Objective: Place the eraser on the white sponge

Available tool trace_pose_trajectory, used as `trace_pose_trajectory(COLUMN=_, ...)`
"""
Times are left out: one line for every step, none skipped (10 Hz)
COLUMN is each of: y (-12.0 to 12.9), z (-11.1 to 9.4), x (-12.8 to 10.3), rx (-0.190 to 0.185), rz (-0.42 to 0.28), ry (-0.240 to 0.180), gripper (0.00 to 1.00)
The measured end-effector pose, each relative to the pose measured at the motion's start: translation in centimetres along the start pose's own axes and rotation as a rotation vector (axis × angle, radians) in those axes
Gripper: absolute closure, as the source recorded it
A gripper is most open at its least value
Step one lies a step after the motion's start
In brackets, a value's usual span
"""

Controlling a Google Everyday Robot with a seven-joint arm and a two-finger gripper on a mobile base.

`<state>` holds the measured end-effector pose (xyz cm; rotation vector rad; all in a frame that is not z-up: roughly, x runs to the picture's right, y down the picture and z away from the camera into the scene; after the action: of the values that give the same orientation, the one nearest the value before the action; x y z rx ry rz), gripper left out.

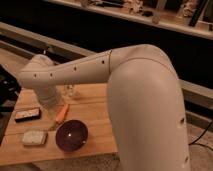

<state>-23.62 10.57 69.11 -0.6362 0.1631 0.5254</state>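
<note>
The eraser (27,114), a flat dark block with a reddish edge, lies on the wooden table (95,115) at the left. The white sponge (34,137), an off-white speckled pad, lies just in front of it, near the table's front edge. The two are apart. My arm reaches from the right across the table to the left. The gripper (52,114) hangs down from the wrist, just right of the eraser and behind the sponge, above the table.
An orange carrot-like stick (62,113) lies right beside the gripper. A purple bowl (71,135) stands right of the sponge. A clear glass-like object (70,91) stands behind the arm. A dark ledge runs behind the table.
</note>
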Motion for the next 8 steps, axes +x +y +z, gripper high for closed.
trace_pose_trajectory(y=0.2, z=0.0, x=-0.3, rx=0.013, rz=-0.063, ry=-0.002, gripper=0.35)
trace_pose_trajectory(y=0.9, z=0.0, x=-1.1, rx=0.03, rz=-0.18, ry=-0.006, gripper=0.35)
trace_pose_trajectory(y=1.5, z=0.0, x=-1.8, rx=0.036, rz=-0.262, ry=-0.007, gripper=0.35)
trace_pose_trajectory(y=2.4, z=0.0, x=-2.7, rx=0.04, rz=-0.358, ry=-0.013, gripper=0.35)
trace_pose_trajectory(y=3.6, z=-0.1, x=-3.9, rx=0.043, rz=-0.482, ry=-0.024, gripper=0.35)
trace_pose_trajectory(y=4.1, z=-0.1, x=-4.5, rx=0.042, rz=-0.538, ry=-0.029, gripper=0.35)
trace_pose_trajectory(y=4.6, z=0.0, x=-5.4, rx=0.032, rz=-0.606, ry=-0.035, gripper=0.35)
trace_pose_trajectory(y=5.0, z=0.4, x=-6.4, rx=0.021, rz=-0.674, ry=-0.036, gripper=0.35)
